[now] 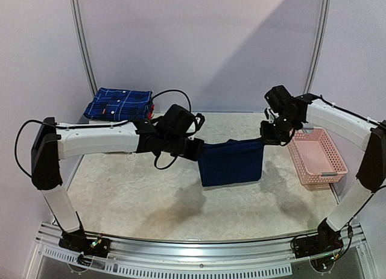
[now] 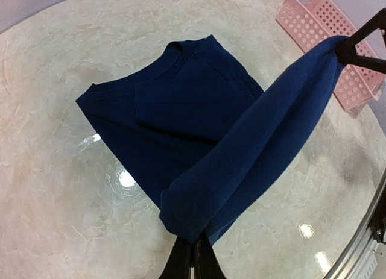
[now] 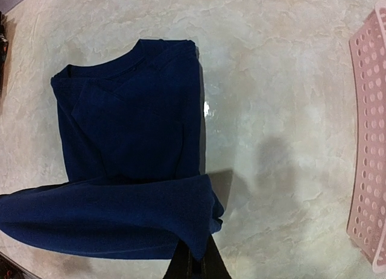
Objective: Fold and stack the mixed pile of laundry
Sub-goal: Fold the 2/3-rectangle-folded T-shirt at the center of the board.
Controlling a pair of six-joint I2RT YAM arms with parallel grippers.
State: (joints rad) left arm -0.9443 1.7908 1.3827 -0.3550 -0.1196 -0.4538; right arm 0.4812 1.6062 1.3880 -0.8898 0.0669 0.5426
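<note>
Navy T-shirt [image 1: 232, 163], plaid shirt [image 1: 117, 104], pink basket [image 1: 316, 155]: one each.

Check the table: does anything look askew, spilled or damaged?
Nothing stands out. The navy T-shirt hangs mid-fold between the left gripper and right gripper, the plaid shirt lies folded, and the pink basket sits upright.

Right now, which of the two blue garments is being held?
The plain navy T-shirt: left gripper and right gripper pinch its raised edge. The plaid shirt lies folded at the far left, untouched.
</note>
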